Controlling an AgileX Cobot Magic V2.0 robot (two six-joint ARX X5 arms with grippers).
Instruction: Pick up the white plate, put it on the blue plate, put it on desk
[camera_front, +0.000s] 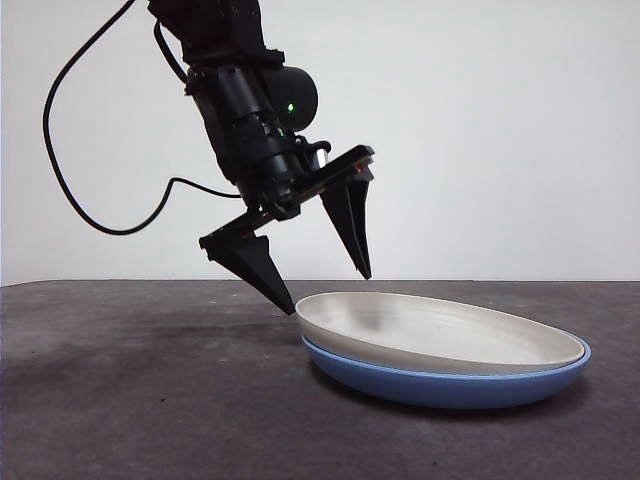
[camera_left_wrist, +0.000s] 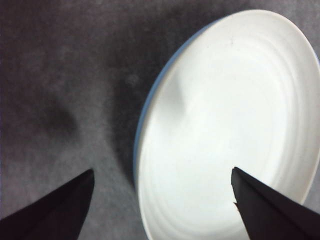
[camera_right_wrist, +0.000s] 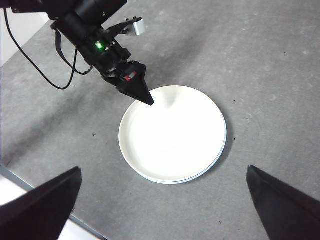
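Stacked white plate (camera_front: 440, 335) on blue plate (camera_front: 450, 385): rigid, glossy (likely slippery); left gripper (camera_front: 325, 290) straddles its rim wide open, empty.

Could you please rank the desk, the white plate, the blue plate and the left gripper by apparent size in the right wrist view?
1. desk
2. white plate and blue plate: alike, the blue mostly hidden beneath
3. left gripper, open

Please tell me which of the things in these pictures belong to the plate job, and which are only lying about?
Belong to the job:
- round cream white plate, nested in the blue one
- glossy round blue plate beneath it
- dark grey matte desk
- left gripper, open, straddling the white plate's rim

Only lying about:
- right gripper, open, waiting high above
- black cable
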